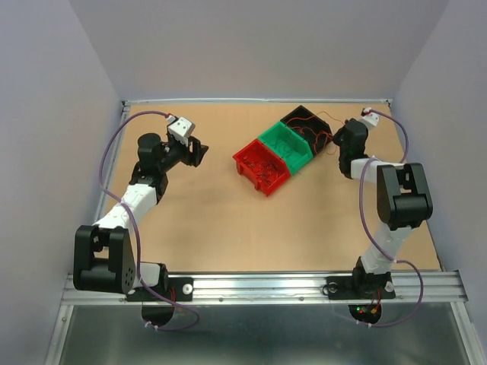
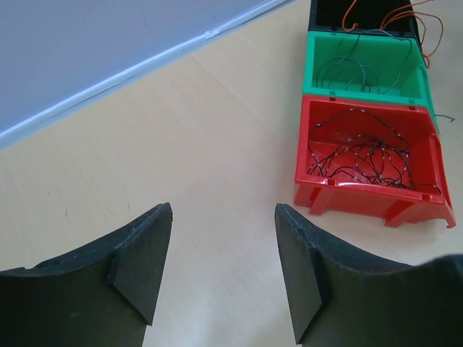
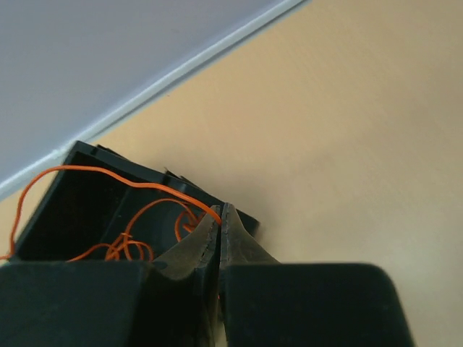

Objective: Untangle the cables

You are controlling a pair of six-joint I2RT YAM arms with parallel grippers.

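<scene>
Beige worktop (image 1: pixel 228 228) carries three bins (image 1: pixel 288 144). Our left jaws stand wide apart; our right jaws are clamped on an orange cable (image 3: pixel 94 173) at the black bin (image 3: pixel 65 217).

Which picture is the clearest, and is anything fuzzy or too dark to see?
Left wrist view: clearest, black wires crisp in the red bin. Right wrist view: the right gripper is a dark mass with little detail, though the orange wire it pinches is sharp. Top external view: even light, but the cables look faint.
</scene>
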